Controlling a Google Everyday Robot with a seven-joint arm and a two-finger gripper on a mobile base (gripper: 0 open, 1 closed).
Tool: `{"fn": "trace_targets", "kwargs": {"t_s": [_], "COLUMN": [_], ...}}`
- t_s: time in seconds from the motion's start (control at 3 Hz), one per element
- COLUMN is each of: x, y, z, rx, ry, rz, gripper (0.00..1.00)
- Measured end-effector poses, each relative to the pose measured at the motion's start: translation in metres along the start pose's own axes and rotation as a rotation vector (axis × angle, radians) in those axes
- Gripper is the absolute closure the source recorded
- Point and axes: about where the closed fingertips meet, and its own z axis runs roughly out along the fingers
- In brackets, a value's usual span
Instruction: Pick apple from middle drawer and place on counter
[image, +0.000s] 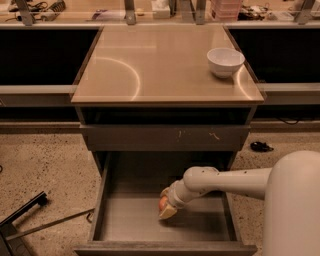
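Observation:
The apple (162, 202) is small and red-orange and sits inside the open middle drawer (130, 225), near its middle. My gripper (166, 208) reaches down into the drawer from the right on a white arm and is shut on the apple, with a pale finger (168, 213) covering its lower right side. The apple is just above the drawer floor. The counter (160, 65) is the glossy tan cabinet top above, with curved light reflections.
A white bowl (225, 61) stands at the counter's right side. The closed drawer front (165, 137) above the open drawer has pale scratch marks. My white arm and body (295, 205) fill the lower right. Dark metal bars (30, 212) lie on the speckled floor at left.

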Motion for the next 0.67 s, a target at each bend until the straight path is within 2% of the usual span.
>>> {"fn": "trace_targets", "kwargs": {"t_s": [0.33, 0.67], "x": [-0.013, -0.049], "y": [-0.001, -0.002], "z": [-0.016, -0.055], "rx": [0.005, -0.001], "ry": [-0.024, -0.048], "rz": [0.007, 0.001], "gripper": [1.00, 1.00]}}
